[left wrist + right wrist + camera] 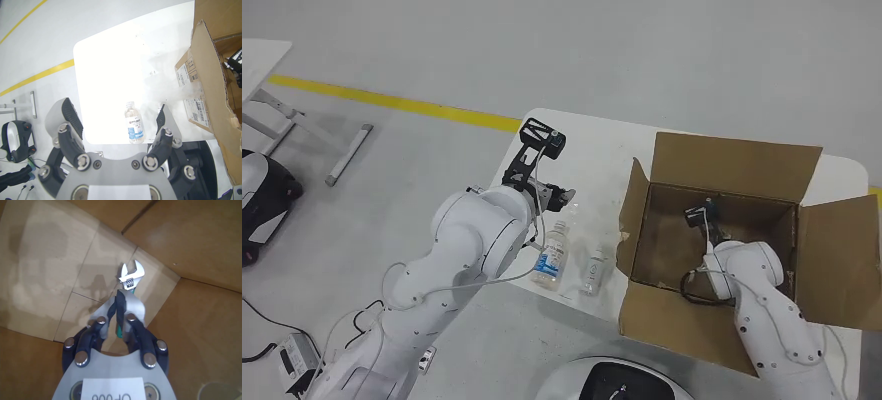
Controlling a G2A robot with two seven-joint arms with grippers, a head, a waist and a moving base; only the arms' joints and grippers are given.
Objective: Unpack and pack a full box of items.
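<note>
A silver adjustable wrench with a green handle (130,274) lies beneath the fingers of the right gripper (121,297). Its head pokes out past the fingertips, down inside the open brown cardboard box (722,165). The left gripper (114,103) hangs spread wide above the white table (113,66). Below it, between its fingers, lies a clear plastic bottle with a blue-and-white label (133,125). A smaller clear bottle (594,270) lies just beside that one, on its box side.

Bare table (587,150) lies open at 12 o'clock of the large bottle (554,252) and small bottle (594,270). At their 3 o'clock the box (722,165) wall blocks passage. Inside, the right gripper (121,295), empty above a wrench (130,273), takes up room in the middle and toward the near right.
</note>
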